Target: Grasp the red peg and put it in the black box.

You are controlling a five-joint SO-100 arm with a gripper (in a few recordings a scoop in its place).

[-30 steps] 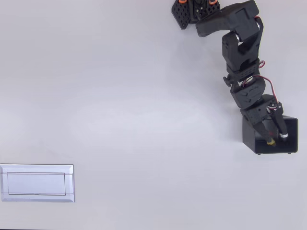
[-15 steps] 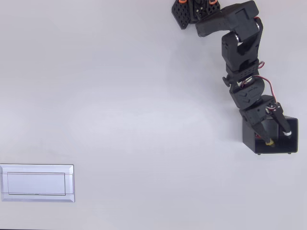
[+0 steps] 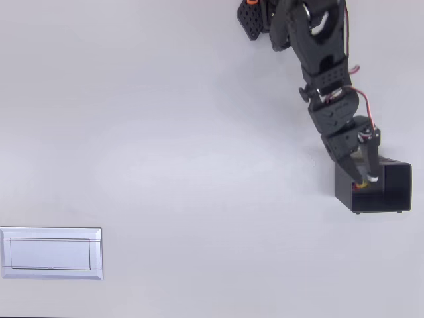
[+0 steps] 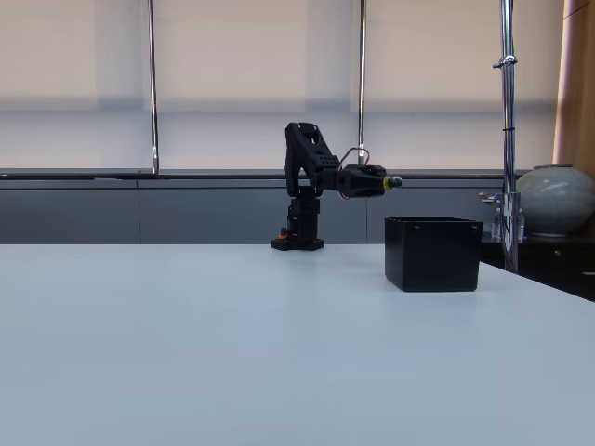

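Overhead, black gripper [image 3: 366, 180] over the left edge of the black box [image 3: 391, 189], tips pointing down-picture at the box's left wall. Small red speck, likely the red peg [image 3: 355, 186], just inside that wall, right beside the yellow-tipped finger; touching or apart, cannot tell. Fingers close together, but whether clamped on the peg or loose, cannot tell at this size. Red and white wires looped along the forearm [image 3: 334, 112]. Arm base [image 3: 265, 16] at the far edge of the white table [image 3: 165, 146], well apart from the box. Flat white tray [image 3: 51, 252] near the lower left corner overhead, far from arm and box.

From the side, gripper [image 4: 390, 183] raised above the box's rim, stretched out level toward the right, yellow band near the tip. Black box [image 4: 433, 253] upright on the table, right of the base [image 4: 298, 243]. Peg not made out from this angle. Round grey vase [image 4: 555, 199] at far right beside a metal pole [image 4: 508, 130].
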